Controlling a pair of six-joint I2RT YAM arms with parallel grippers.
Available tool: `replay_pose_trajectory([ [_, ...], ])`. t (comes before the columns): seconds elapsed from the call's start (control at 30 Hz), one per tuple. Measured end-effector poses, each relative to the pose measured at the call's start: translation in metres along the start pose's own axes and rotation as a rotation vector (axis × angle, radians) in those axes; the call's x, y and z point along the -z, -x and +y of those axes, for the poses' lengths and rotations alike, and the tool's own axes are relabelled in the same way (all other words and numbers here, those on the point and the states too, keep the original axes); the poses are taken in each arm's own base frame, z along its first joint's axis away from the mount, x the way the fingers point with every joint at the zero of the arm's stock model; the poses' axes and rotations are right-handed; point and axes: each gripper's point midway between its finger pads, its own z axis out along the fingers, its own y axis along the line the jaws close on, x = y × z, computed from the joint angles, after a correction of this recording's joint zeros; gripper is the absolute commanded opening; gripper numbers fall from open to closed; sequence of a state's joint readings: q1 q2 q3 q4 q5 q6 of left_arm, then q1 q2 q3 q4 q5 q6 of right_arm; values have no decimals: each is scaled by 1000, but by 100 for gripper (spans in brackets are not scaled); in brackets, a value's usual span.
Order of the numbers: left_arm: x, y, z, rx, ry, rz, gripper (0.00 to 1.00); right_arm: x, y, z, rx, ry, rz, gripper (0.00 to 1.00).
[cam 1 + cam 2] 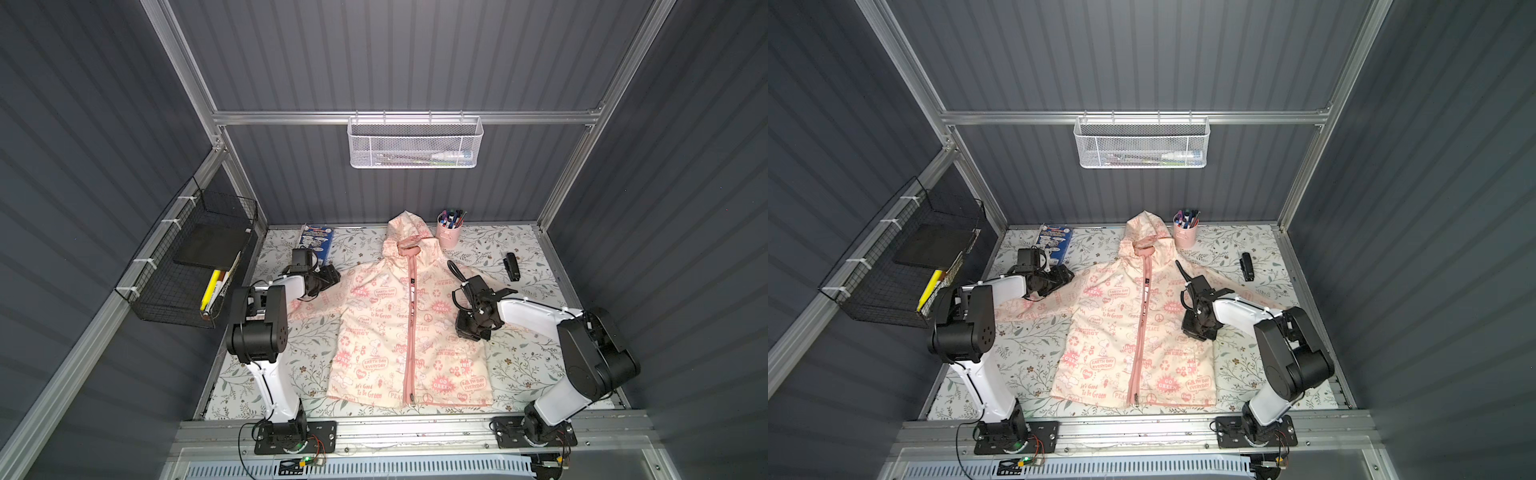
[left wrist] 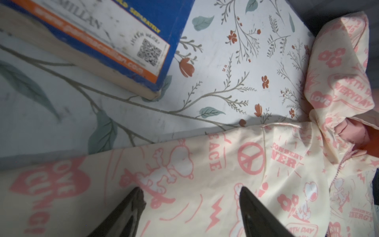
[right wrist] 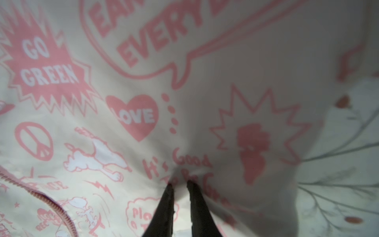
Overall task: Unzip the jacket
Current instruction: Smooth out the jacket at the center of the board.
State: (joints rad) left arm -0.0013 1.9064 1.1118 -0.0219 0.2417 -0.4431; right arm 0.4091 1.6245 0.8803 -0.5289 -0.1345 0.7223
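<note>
The cream jacket [image 1: 374,332] [image 1: 1113,332] with pink prints lies flat on the table, hood toward the back. Its pink zipper [image 1: 411,324] [image 1: 1142,328] runs closed from collar to hem. My left gripper [image 1: 332,276] [image 1: 1067,276] hovers over the jacket's left sleeve. In the left wrist view it [image 2: 190,190] is open, its fingers wide apart above the sleeve fabric [image 2: 205,164]. My right gripper [image 1: 468,333] [image 1: 1196,332] presses down on the jacket's right chest. In the right wrist view it [image 3: 179,183] is shut on a puckered fold of the fabric [image 3: 143,82], with the zipper [image 3: 57,207] off to one side.
A blue book [image 1: 316,241] [image 2: 102,41] lies at the back left, close to the left gripper. A pink cup of pens [image 1: 449,232] stands beside the hood. A small black object [image 1: 512,266] lies at the back right. A black wire basket [image 1: 195,266] hangs on the left wall.
</note>
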Motion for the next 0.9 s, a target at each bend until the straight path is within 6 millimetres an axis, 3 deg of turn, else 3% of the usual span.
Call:
replay_pose_trajectory([
  [0.3, 21, -4, 33, 84, 60, -39, 76, 2, 10, -18, -74, -16, 6, 19],
  [0.77, 38, -10, 55, 130, 108, -71, 77, 8, 15, -42, -154, -56, 8, 21],
  [0.9, 44, -11, 59, 140, 124, -70, 84, 14, 13, -42, -133, -40, -4, 21],
])
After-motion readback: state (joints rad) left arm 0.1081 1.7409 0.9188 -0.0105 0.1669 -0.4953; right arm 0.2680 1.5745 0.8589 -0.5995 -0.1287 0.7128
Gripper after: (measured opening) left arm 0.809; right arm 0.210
